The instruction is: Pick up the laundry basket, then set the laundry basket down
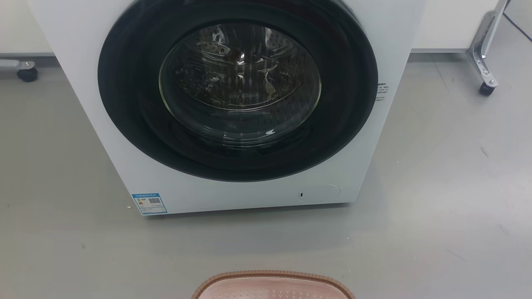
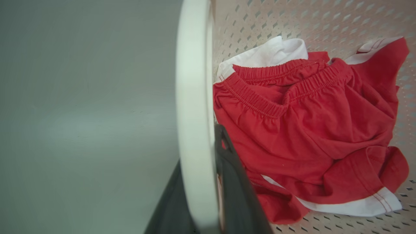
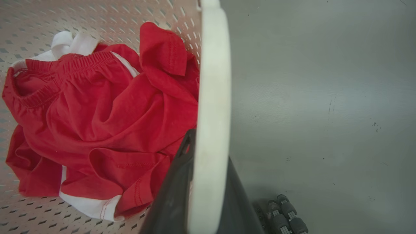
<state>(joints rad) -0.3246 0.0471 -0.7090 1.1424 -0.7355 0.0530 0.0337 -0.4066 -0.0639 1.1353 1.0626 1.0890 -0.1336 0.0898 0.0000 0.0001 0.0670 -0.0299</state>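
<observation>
The laundry basket (image 1: 272, 284) shows its brown ribbed rim at the bottom edge of the head view, in front of the washer. Its perforated pale wall (image 2: 292, 19) and a white side handle (image 2: 193, 97) fill much of the left wrist view. My left gripper (image 2: 201, 146) is shut on that handle, one dark finger on each side. The right wrist view shows the other white handle (image 3: 213, 81), and my right gripper (image 3: 209, 146) is shut on it the same way. Red shorts with white trim (image 2: 308, 123) (image 3: 97, 110) lie crumpled inside the basket.
A white front-loading washer (image 1: 249, 104) with its round door shut stands close ahead on the grey floor. Caster-footed frames stand at the back right (image 1: 484, 83) and back left (image 1: 25, 72). Small dark rollers (image 3: 286, 214) sit on the floor beside the basket.
</observation>
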